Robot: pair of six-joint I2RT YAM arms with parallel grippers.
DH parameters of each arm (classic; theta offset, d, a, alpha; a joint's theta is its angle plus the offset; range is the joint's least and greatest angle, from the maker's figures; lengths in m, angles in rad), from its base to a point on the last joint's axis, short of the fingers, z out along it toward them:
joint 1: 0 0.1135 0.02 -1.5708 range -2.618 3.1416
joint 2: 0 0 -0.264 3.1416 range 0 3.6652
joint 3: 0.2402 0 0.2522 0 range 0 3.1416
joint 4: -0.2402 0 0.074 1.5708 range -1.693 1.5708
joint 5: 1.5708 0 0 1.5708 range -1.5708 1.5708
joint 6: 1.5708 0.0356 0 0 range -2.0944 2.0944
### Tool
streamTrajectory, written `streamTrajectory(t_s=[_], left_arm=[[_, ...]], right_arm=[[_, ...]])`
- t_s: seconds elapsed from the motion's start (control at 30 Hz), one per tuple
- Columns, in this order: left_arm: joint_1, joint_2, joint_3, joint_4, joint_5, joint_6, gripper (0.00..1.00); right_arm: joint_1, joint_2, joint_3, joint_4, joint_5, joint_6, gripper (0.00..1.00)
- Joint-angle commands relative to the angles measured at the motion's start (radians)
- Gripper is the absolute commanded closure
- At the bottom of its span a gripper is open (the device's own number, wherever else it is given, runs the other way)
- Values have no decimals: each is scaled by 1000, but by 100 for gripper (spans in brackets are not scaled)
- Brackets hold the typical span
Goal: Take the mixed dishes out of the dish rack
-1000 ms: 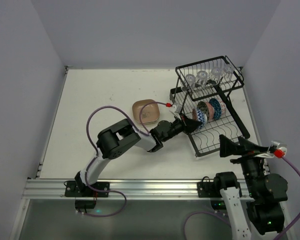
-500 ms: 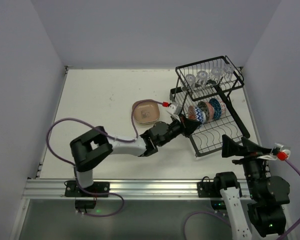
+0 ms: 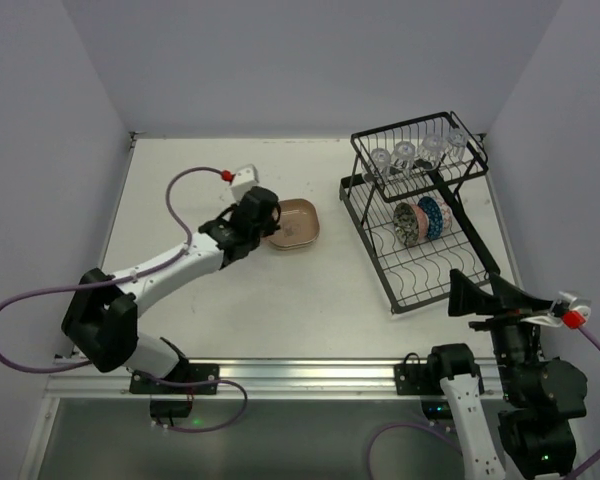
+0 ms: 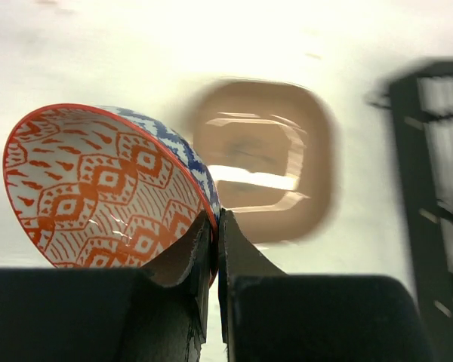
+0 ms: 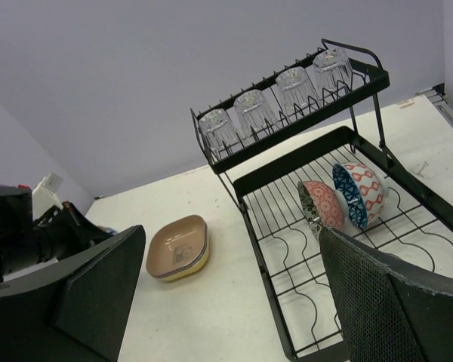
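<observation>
My left gripper (image 4: 214, 226) is pinched narrow on the rim of a bowl (image 4: 106, 188), red-patterned inside and blue outside, which tilts up to the left of my fingers. Just ahead of it on the table (image 4: 98, 45) lies a tan plate (image 4: 264, 181), stacked on a yellow one. My right gripper (image 5: 230, 249) hangs wide apart, holding nothing. Ahead of it and to the right stands the rack (image 5: 302, 121): four glasses (image 5: 298, 84) upside down on the upper tier, two bowls (image 5: 321, 207) on edge in the lower tray.
</observation>
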Motion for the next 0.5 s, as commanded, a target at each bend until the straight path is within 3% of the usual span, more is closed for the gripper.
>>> streamTrajectory(t_s=[0.0, 0.23, 0.47], left_arm=[[134, -44, 65, -246, -29, -37, 100], [347, 154, 273, -406, 30, 59, 100], [371, 395, 490, -577, 84, 120, 100]], right_arm=[[2, 23, 27, 45, -17, -3, 1], [2, 32, 66, 25, -25, -12, 1], [2, 36, 70, 24, -27, -18, 1]])
